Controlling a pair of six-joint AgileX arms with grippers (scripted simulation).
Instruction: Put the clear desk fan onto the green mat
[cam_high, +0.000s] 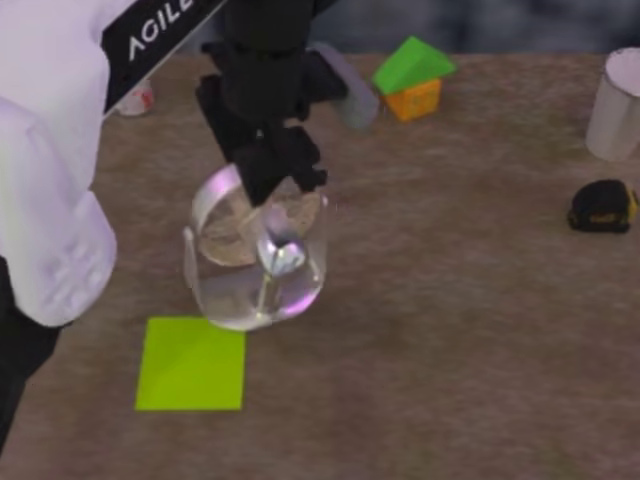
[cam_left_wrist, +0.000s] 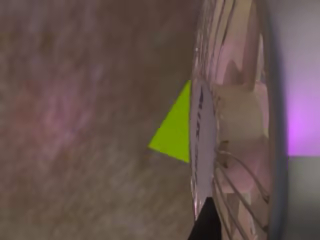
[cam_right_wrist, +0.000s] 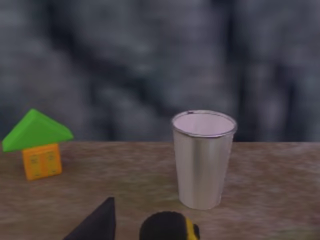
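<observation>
Left tool (cam_high: 285, 185) sits on the upper rim of the fan (cam_high: 257, 262), black fingers clamped on the clear housing. The fan is left of the worktop's centre, just above the green mat (cam_high: 191, 363); in the top view its lower edge comes close to the mat's top right corner, but whether it overlaps or touches the mat cannot be told. Whether the fan is lifted or resting on the worktop (cam_high: 450, 320) cannot be told either. Left wrist view shows the fan (cam_left_wrist: 230, 125) edge-on, with beige grille and purple glints, a wedge of mat (cam_left_wrist: 175, 131) beside it and 1 dark fingertip (cam_left_wrist: 206, 222) against the fan's face.

Right arm is out of the top view; its wrist view shows 1 dark fingertip (cam_right_wrist: 97, 222), so its tool's opening cannot be told.

Other items: orange block with green roof (cam_high: 413, 77) at the far edge, white cup (cam_high: 615, 105) at far right, black and yellow tape measure (cam_high: 603, 207) below the cup.
</observation>
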